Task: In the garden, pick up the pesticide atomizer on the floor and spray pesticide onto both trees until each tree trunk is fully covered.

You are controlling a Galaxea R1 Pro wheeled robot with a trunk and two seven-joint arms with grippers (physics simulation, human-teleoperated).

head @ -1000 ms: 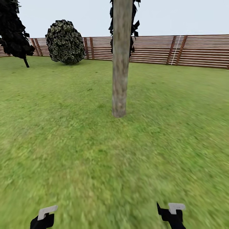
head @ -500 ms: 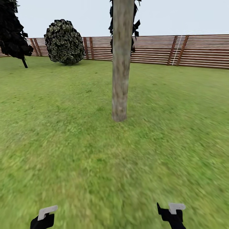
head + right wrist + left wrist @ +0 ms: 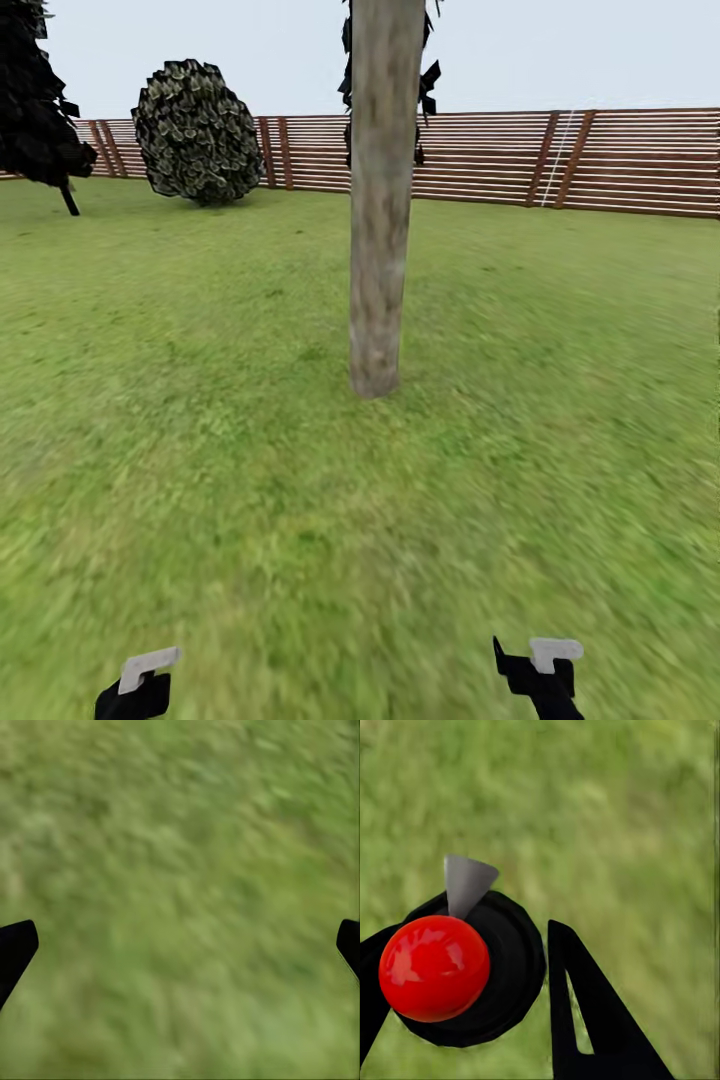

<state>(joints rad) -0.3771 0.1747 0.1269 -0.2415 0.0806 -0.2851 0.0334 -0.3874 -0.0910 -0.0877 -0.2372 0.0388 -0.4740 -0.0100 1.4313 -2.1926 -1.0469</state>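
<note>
Tree trunk [image 3: 378, 200] looms nearer at center; your left gripper [image 3: 472, 967] pinches the atomizer [image 3: 435, 967], right gripper [image 3: 180, 945] spread.

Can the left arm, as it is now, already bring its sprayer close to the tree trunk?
Probably not yet. The left pincer holds the atomizer low beside the robot, and open grass lies between it and the tree trunk. Nothing blocks the way.
</note>
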